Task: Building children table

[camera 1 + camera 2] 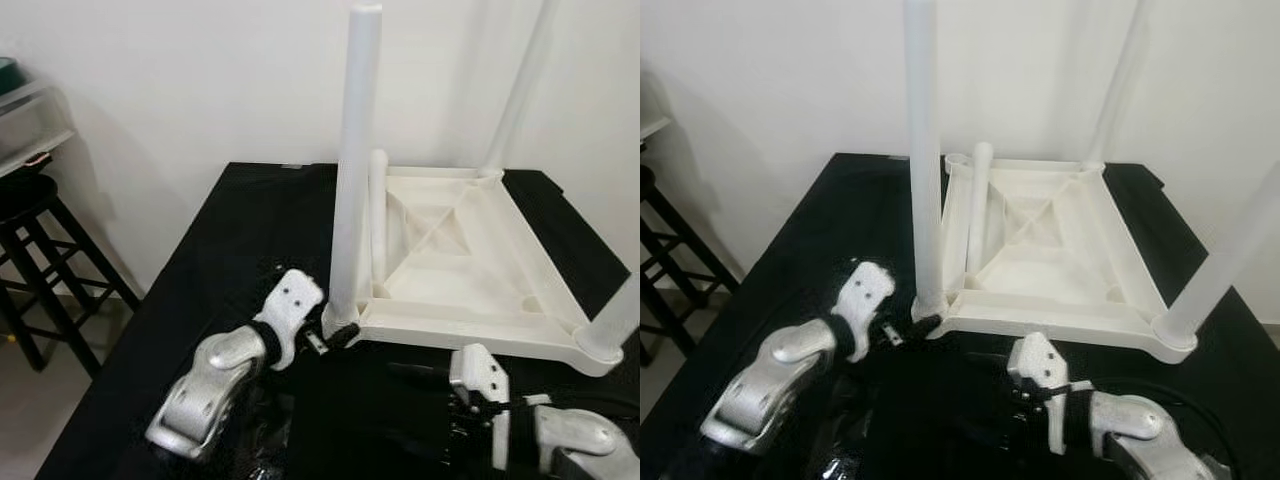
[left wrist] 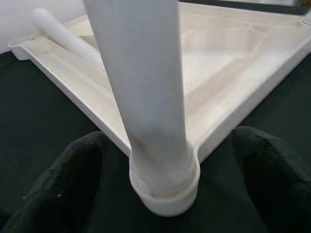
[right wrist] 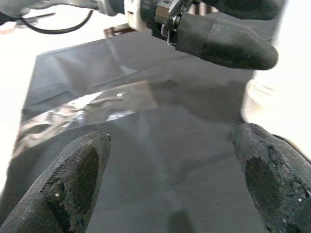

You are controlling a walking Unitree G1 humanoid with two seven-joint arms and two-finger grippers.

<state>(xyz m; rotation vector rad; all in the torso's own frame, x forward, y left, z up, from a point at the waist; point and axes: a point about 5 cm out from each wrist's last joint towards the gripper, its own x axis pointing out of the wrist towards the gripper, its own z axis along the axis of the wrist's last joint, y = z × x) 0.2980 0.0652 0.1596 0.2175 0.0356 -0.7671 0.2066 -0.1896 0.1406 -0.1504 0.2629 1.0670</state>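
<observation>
White plastic leg [image 1: 352,170] stands in its corner socket; my left gripper [image 2: 163,189] straddles its base, fingers apart. I judge side contact could tilt it. Right gripper [image 3: 170,189] spread open above the counter [image 1: 200,270].

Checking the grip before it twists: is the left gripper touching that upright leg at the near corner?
Apart. The left wrist view shows dark gaps between both fingers and the upright leg.

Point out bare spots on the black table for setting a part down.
Free: black table left of the upturned tabletop, and the strip behind it by the wall. Crowded: front edge, where left gripper and right gripper flank the corner leg.
</observation>
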